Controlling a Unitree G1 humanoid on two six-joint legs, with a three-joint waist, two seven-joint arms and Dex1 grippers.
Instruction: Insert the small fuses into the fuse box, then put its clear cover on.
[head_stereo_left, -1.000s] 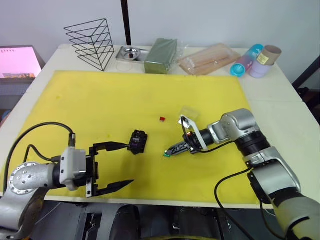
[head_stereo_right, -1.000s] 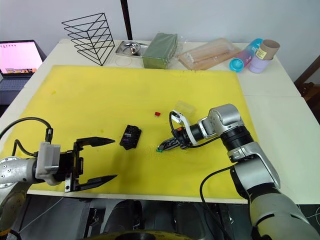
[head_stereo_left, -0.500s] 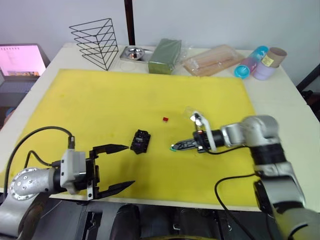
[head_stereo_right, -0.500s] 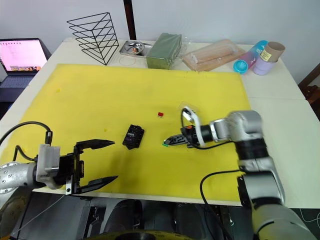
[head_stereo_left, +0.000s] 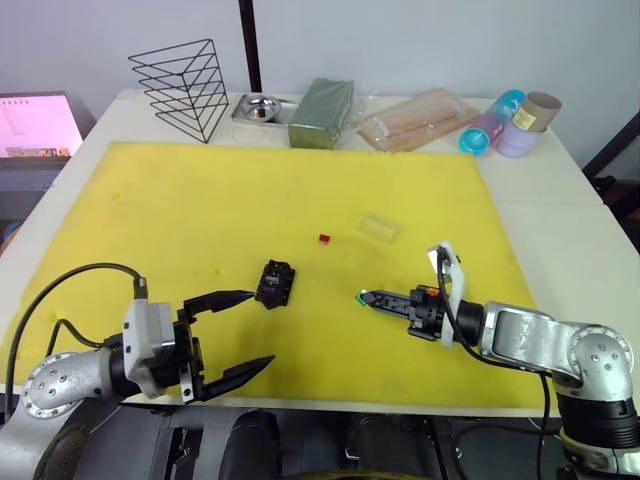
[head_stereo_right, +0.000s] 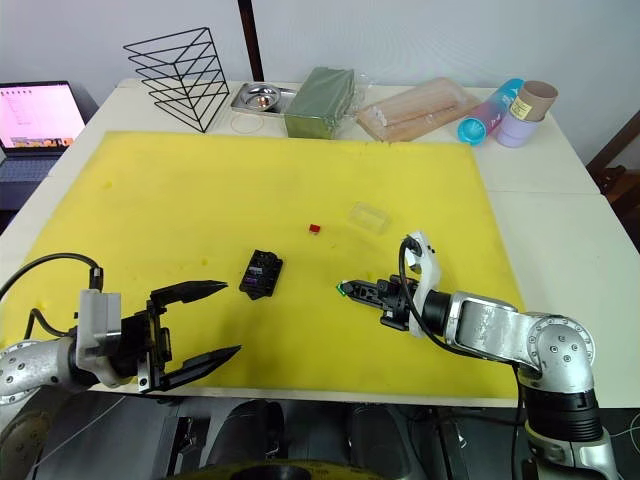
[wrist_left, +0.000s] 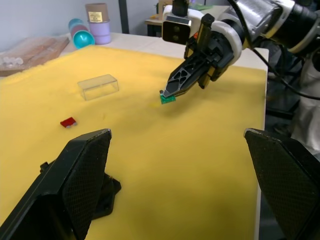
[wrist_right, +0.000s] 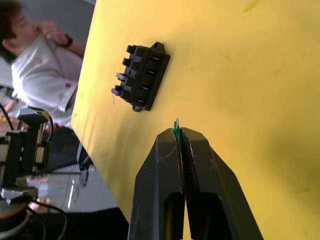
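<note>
**Green fuse lifted clear of the mat, nose toward the box**

- Table (head_stereo_right: 560, 215): white, carrying a yellow mat (head_stereo_right: 200, 200) on which all task items lie.
- Right end effector (head_stereo_right: 348, 290): clenched on the green fuse (wrist_left: 167, 98). A second ago it pinched the fuse low against the mat; it has since risen, moved to the right and levelled out, tips aimed at the fuse box. Judged: pickup done, carry under way.
- Left end effector (head_stereo_right: 215, 322): released, fingers spread wide, hovering near the box as before.
- Fuse box (head_stereo_right: 260, 273): unmoved, mid-mat; a purple fuse (wrist_right: 116, 91) appears seated at one end.
- Clear cover (head_stereo_right: 368, 217): beyond the right end effector, untouched.
- Red fuse (head_stereo_right: 314, 228): loose, between box and cover, awaiting insertion.
</note>
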